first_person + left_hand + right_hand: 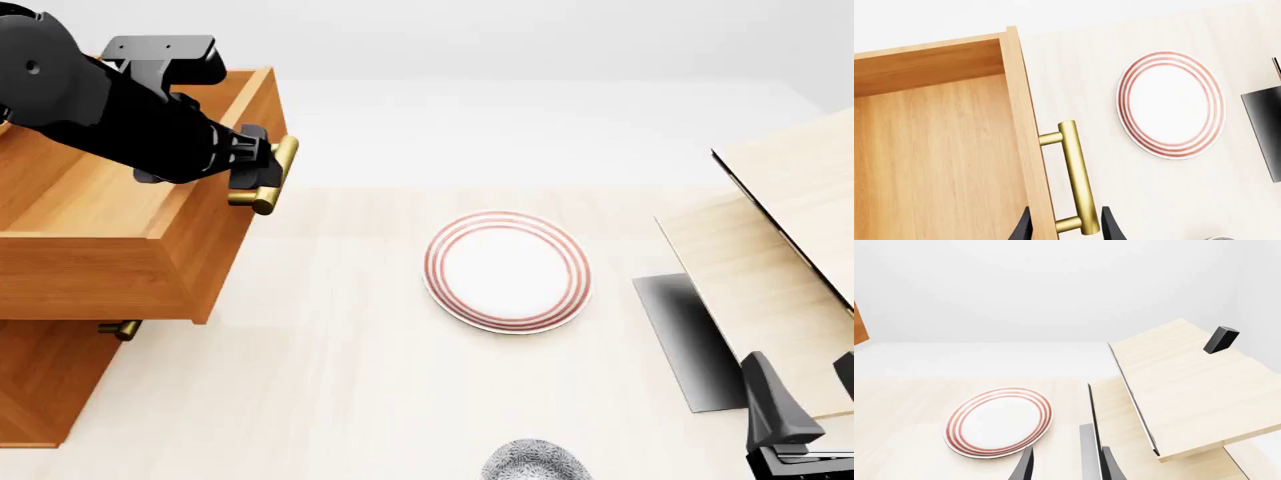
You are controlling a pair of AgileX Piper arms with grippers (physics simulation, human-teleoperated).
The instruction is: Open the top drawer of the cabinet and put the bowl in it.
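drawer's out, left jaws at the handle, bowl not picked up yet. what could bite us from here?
1. The left gripper straddles the brass handle; retreating sideways could snag it and shift the top drawer.
2. The bowl sits at the near table edge, barely in the front view, so a grasp would be poorly seen.
3. The plate lies right of the straight path from bowl to drawer; a low carry straying that way might clip it.

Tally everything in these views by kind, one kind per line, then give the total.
Plates: 1, red-ringed plate
Bowls: 1, speckled bowl
Cabinets: 1, orange-brown cabinet with top drawer pulled out
Pale wood furniture: 1
Robot arms: 2, left end effector, right end effector
Total: 6
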